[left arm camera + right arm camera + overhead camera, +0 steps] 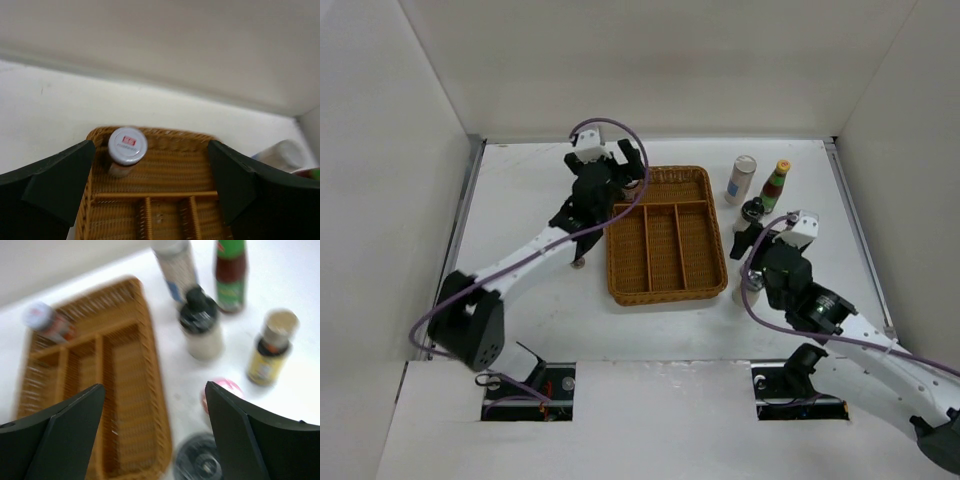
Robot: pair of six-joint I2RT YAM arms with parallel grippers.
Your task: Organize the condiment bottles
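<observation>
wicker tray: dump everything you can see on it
The wicker tray is brown woven wicker, rectangular with rounded corners and a raised rim. Dividers split it into one wide cross compartment at the far end and three long compartments running toward the arms. It lies flat on the white table, between the two arms. The only thing in it is a white-lidded jar, standing in the cross compartment near the far-left corner. The left gripper hovers open over that corner.
</observation>
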